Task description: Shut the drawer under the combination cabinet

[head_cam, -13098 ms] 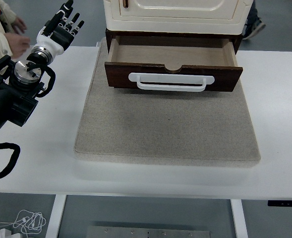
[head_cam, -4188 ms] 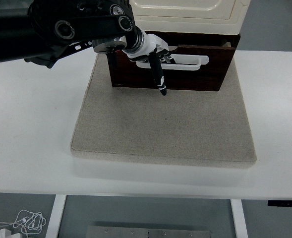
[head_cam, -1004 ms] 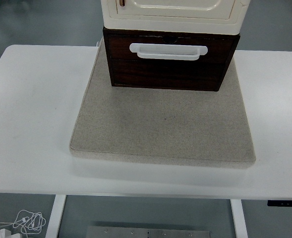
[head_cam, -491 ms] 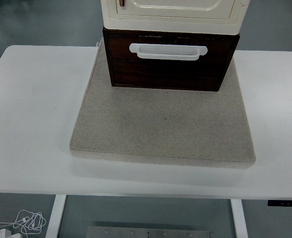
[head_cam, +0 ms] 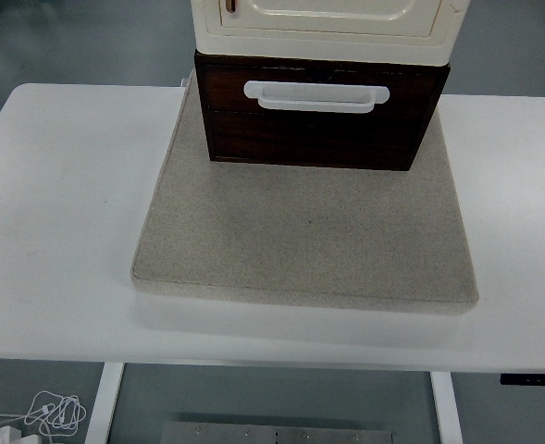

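White worktop (head_cam: 59,203) on a grey floor carries a square beige felt mat (head_cam: 304,231). Dark wooden drawer (head_cam: 320,125), pushed shut, white handle (head_cam: 315,96), sits beneath the glossy cream cabinet (head_cam: 328,26). Neither hand's fingers are visible.

Neither arm nor hand in frame; pose and finger state unreadable.

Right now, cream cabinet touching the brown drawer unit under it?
Touching. Head view: the cream cabinet sits directly on the brown drawer unit, its bottom edge flush along the unit's top with no gap showing.
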Controlling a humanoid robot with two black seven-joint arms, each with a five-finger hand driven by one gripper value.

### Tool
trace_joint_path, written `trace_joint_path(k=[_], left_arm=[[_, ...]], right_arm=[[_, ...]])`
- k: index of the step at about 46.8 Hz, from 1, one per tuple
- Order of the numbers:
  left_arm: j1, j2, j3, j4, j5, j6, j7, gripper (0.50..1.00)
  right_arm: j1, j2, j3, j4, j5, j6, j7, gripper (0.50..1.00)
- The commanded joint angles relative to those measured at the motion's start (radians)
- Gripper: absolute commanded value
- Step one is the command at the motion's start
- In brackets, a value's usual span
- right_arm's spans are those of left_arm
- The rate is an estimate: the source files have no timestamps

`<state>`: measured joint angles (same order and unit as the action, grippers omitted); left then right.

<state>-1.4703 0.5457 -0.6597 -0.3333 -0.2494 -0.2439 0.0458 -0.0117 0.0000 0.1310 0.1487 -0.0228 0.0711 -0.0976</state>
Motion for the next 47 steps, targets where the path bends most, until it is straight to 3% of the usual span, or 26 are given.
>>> trace_joint_path(k=[1, 8, 19, 42, 47], left_arm=[[0.051, -0.068, -0.018, 0.04, -0.001, 0.0, 0.003, 1.0], [0.107, -0.177, -0.046, 0.122, -0.005, 0.0, 0.003, 1.0], [0.199, -0.277, -0.178, 0.131, -0.03, -0.002, 0.002, 1.0], [0.318, -0.316, -0.212, 0.132, -0.185, -0.017, 0.002, 1.0], [0.32, -0.355, -0.205, 0.132, -0.18, -0.02, 0.002, 1.0]], right_arm=[[0.001, 0.0, -0.001, 0.0, -0.003, -0.002, -0.001, 0.928], [0.001, 0.0, 0.001, 0.0, -0.002, -0.001, 0.001, 0.928], [0.001, 0.0, 0.001, 0.0, -0.002, -0.001, -0.001, 0.928], [-0.002, 0.0, 0.002, 0.0, 0.003, 0.004, 0.002, 0.928], [-0.002, 0.0, 0.002, 0.0, 0.004, 0.004, 0.002, 0.928]])
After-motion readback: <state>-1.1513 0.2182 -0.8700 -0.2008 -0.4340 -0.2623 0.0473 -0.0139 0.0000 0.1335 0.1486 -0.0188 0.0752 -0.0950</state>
